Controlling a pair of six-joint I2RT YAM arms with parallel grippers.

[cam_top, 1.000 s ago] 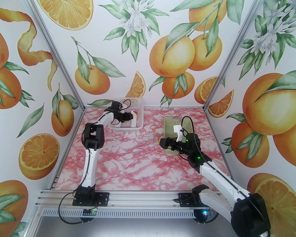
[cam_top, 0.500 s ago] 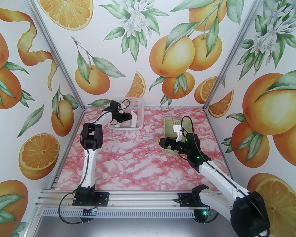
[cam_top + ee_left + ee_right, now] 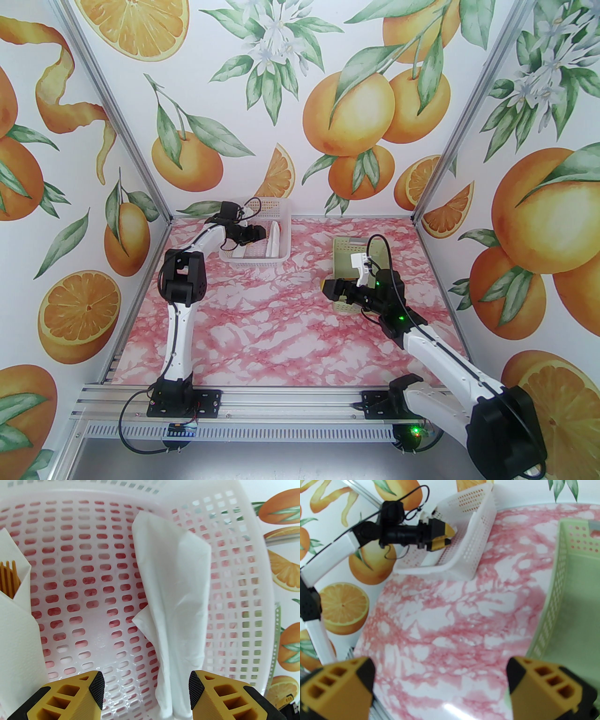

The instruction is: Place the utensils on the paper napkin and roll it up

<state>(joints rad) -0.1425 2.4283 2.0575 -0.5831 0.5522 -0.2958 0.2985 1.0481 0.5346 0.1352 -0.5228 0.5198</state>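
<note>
The left arm (image 3: 178, 342) rises from its base at seven o'clock, bends at the elbow and stretches toward two o'clock. Its left gripper (image 3: 146, 688) points toward three o'clock, jaws parted. The right arm (image 3: 440, 356) leans from five o'clock toward the centre, and the right gripper (image 3: 440, 676) faces nine o'clock, jaws spread wide.

I've got a pink-marbled bench (image 3: 281, 328) w/ 2 baskets sitting on it: white basket (image 3: 255, 261) at frame centre-left by the back wall, green basket (image 3: 344, 260) right of centre, well apart.
</note>
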